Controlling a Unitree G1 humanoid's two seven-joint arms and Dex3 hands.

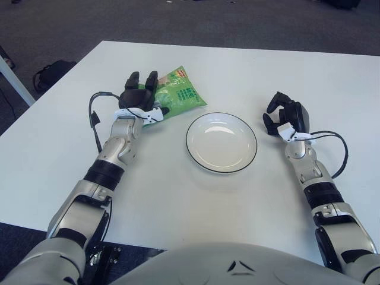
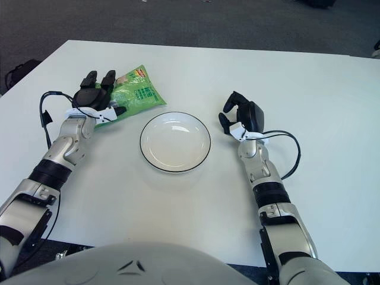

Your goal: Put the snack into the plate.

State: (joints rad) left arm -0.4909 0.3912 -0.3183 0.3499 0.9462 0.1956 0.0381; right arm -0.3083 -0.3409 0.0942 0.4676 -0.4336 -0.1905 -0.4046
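While the plate (image 1: 221, 142) lies bare near the middle of the desk (image 1: 255, 71), the task is judged to be at an early stage: nothing has been put into it, and the snack (image 1: 173, 99), a green bag, is seen lying on the desk toward the far left corner, just beside the plate's far-left rim and apart from it. The left hand (image 1: 141, 98) is placed at the bag's left end, palm down. Two dark fingers (image 1: 151, 79) are stretched out over the packet and a third is reached along its near edge, so the hand is seen as largely spread. Contact with the bag appears to be made, but whether a hold has been closed on it cannot be told; the bag looks flat on the surface and is not lifted.

The right hand (image 1: 286, 113) is shown just beside the right rim of the plate, with its fingers curled inward and nothing held between them.

What is left, as judged from this arrangement, is nearly the whole job: the packet has to be gripped, raised off the desk, carried the short way toward the middle and released inside the rim. The crinkly, limp bag could be expected to slide or fold under the fingers if pressed and not pinched.
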